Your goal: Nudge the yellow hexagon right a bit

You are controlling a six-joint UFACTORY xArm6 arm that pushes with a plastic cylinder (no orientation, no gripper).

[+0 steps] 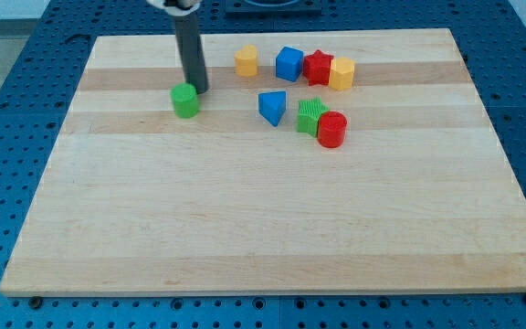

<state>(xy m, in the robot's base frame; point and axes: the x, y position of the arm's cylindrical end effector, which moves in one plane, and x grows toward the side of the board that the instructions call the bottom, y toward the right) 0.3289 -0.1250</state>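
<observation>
Camera view shows our rod coming down from the view's top, and our tip [199, 90] rests on the wooden board [263, 228]; we carry no fingers at all, only this bare rod, so nothing is clasped or let go. Our tip sits just beside the green block [185, 100], at about one o'clock from it, so close that we cannot tell whether the two touch. At three o'clock from our tip, a little higher, stands a yellow block [246, 61], whose shape is hard to make out, apart from everything else. Further toward three o'clock runs a tight row: a blue cube [289, 63], a red star [318, 67] touching it, and the yellow hexagon [341, 73] pressed against the star's three o'clock side. That hexagon lies well apart from our tip, near the board's twelve o'clock edge and right of centre. At six o'clock from the row sits a blue triangular block [273, 106], and just at its three o'clock a green ridged block [310, 116] with a red cylinder [331, 130] touching it at four o'clock.
</observation>
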